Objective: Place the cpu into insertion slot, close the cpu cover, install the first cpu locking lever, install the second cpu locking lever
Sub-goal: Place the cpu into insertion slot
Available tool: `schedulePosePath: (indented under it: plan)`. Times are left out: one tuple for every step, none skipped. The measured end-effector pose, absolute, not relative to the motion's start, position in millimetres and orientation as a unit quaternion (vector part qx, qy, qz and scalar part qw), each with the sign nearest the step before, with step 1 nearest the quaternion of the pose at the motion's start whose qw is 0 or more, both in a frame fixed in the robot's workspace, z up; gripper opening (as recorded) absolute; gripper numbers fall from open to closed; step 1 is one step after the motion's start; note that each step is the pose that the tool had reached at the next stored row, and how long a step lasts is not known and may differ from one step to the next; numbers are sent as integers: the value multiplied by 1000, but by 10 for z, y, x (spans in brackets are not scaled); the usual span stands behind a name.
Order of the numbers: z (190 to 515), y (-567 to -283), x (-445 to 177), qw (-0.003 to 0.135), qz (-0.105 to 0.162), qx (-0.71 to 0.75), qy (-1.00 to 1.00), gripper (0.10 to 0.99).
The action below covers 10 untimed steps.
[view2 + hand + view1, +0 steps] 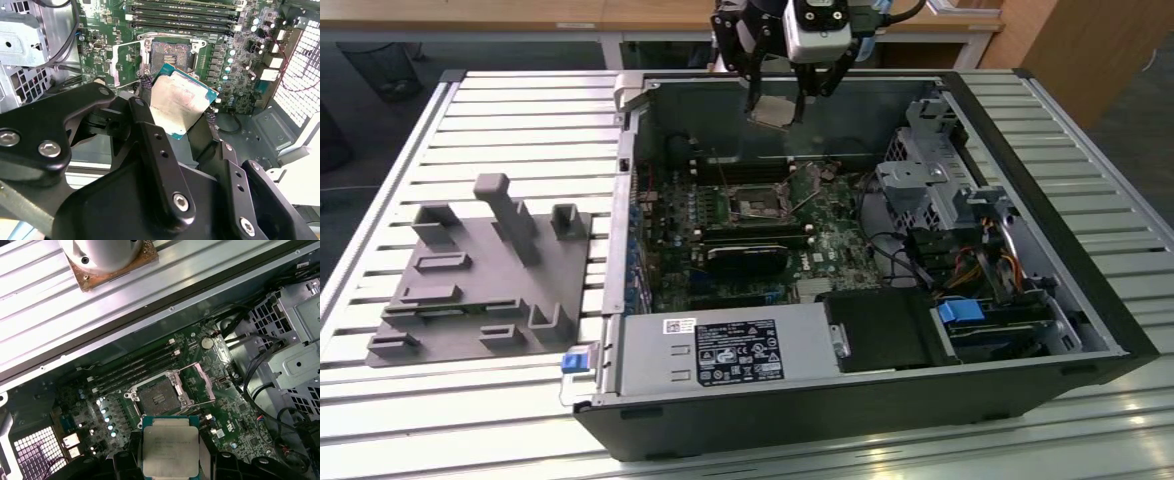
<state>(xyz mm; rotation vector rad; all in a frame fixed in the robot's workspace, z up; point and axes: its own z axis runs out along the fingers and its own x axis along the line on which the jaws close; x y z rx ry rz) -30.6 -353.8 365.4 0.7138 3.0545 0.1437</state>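
My gripper (pixel 777 108) hangs over the back of the open computer case, shut on the cpu (pixel 774 113), a flat square chip. In both wrist views the cpu (pixel 177 102) (pixel 170 445) sits between the black fingers (pixel 145 120), silver top showing. The insertion slot (pixel 754 203) (pixel 170 52) (pixel 157 399) lies bare on the green board, well below the chip. Beside the slot the cpu cover (pixel 127 62) (pixel 200 382), a thin metal frame, is swung open.
Long black memory slots (pixel 135 369) run beside the socket. A black block (pixel 747 258) sits toward the case front, with a power supply (pixel 720 352) beyond it. Metal drive cages (pixel 927 170) and cables (pixel 974 265) fill the exterior view's right. A grey fixture plate (pixel 480 270) lies outside the case.
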Motion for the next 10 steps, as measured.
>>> schedulePosePath:
  plan:
    - [3654, -3538, -306, 1, 46, 228, 972, 541]
    - [3654, -3538, -306, 1, 46, 229, 972, 541]
    - [3654, -3538, -306, 1, 46, 230, 972, 541]
    - [3654, -3538, -306, 1, 46, 231, 972, 541]
    - [3654, -3538, -306, 1, 46, 232, 972, 541]
    - [3654, -3538, -306, 1, 46, 233, 971, 541]
    - [3654, -3538, -306, 1, 46, 234, 971, 541]
    - [3654, -3538, -306, 1, 46, 235, 971, 541]
    - [3654, -3538, -306, 1, 46, 236, 971, 541]
    - [3654, -3538, -306, 1, 46, 237, 970, 541]
